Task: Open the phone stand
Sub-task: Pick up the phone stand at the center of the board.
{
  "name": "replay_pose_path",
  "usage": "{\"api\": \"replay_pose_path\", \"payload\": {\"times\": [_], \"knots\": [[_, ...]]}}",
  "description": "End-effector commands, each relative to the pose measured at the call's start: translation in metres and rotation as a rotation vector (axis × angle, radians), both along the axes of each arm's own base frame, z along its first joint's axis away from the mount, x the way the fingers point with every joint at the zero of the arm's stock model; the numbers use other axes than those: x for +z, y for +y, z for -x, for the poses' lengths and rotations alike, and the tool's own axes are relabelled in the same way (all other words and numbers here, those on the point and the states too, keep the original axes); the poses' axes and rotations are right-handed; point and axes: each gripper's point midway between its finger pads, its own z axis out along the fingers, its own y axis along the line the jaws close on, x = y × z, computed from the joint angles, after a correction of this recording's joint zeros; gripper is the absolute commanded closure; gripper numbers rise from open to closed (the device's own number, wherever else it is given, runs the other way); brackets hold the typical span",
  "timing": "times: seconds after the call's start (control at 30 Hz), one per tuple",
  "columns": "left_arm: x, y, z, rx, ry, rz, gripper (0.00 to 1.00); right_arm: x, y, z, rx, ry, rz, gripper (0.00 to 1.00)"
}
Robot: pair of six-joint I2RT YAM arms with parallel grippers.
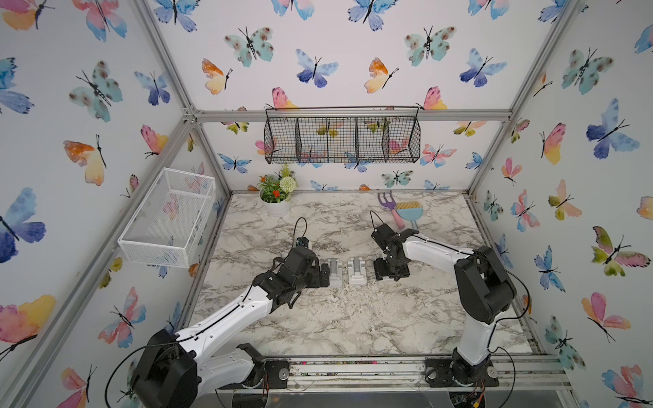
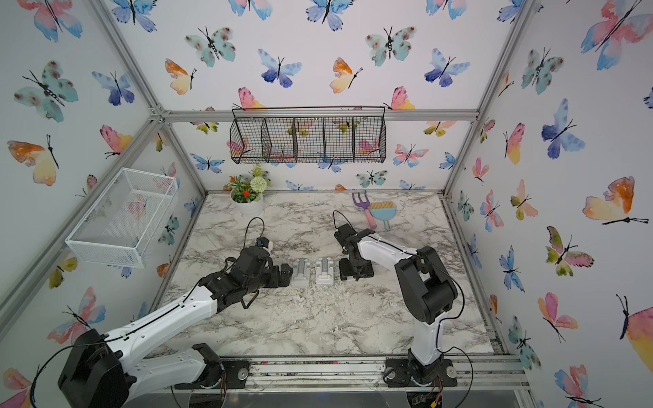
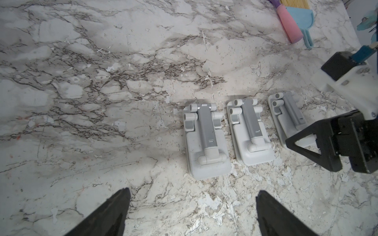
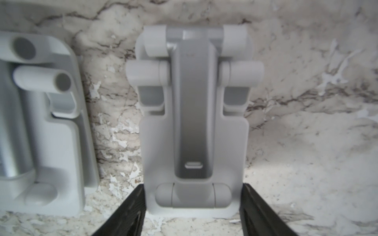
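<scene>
The phone stand (image 4: 194, 122) lies folded flat, arm down on its base, near the centre of the marble tabletop (image 1: 353, 318). Take 12 o'clock as the back wall. The right gripper (image 4: 193, 187) straddles the stand's base-hinge end, with one finger (image 4: 126, 214) beside each side edge, closing on it. In both top views this gripper hides the stand.

At 9 o'clock of it, just beside it but apart, lies the middle stand (image 1: 357, 270), then the outer stand (image 1: 335, 271). Both are folded.

The left gripper (image 3: 193, 191) hangs well above the tabletop, just at 9 o'clock of the outer stand, jaws spread wide and holding nothing.

A flower pot (image 1: 277, 206) stands at 11 o'clock of the tabletop. A rake (image 1: 388, 203) and a dustpan (image 1: 410, 213) lie at 1 o'clock.
</scene>
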Motion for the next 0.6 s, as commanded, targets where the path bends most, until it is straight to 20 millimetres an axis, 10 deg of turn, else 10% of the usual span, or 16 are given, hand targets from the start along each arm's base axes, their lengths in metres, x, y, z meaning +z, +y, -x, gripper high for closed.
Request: {"api": "replay_pose_path", "payload": {"times": [0.0, 0.17, 0.57], "knots": [[0.005, -0.003, 0.005, -0.035, -0.021, 0.018, 0.02, -0.005, 0.001, -0.002, -0.003, 0.002, 0.016, 0.45], [0.010, -0.005, 0.005, -0.053, -0.042, 0.019, 0.02, 0.005, 0.003, -0.008, -0.001, -0.013, 0.016, 0.64], [0.038, -0.021, -0.004, -0.145, -0.171, 0.029, 0.02, 0.040, 0.034, -0.026, -0.018, -0.009, -0.087, 0.66]]}}
